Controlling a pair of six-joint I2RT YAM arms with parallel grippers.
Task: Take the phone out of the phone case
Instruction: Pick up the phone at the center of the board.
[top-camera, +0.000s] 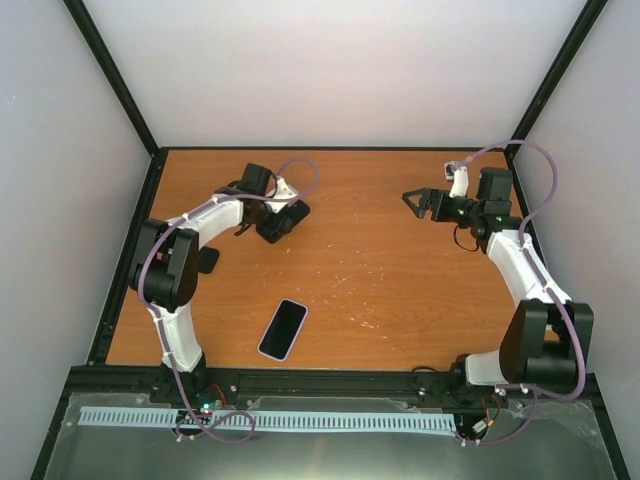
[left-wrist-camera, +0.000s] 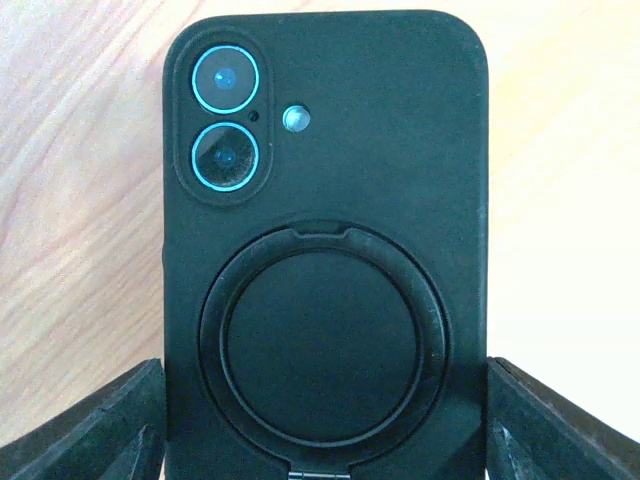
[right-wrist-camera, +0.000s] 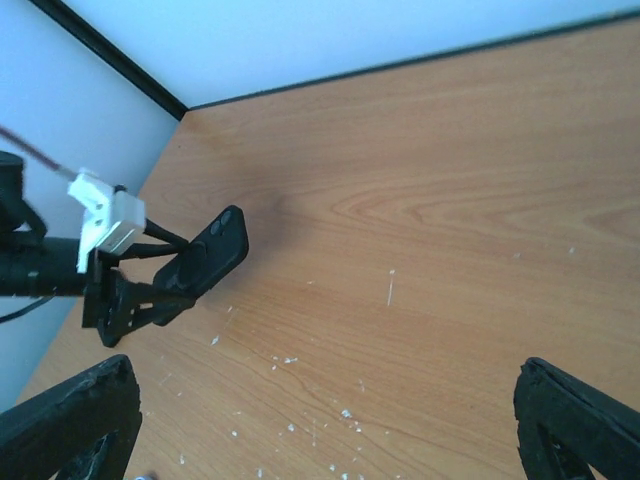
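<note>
Top external view: left gripper (top-camera: 272, 225) grips the black phone case (left-wrist-camera: 330, 200) by its 2 long edges. Phone (top-camera: 283, 329) lies screen-up on the table (top-camera: 400, 280), nearer than the case and well apart. Right gripper (top-camera: 413, 203), far right of the case, fingers wide, empty.

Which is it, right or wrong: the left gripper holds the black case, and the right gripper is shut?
Wrong on one point: the right gripper is open, as the right wrist view shows. The left gripper does hold the black case.
</note>
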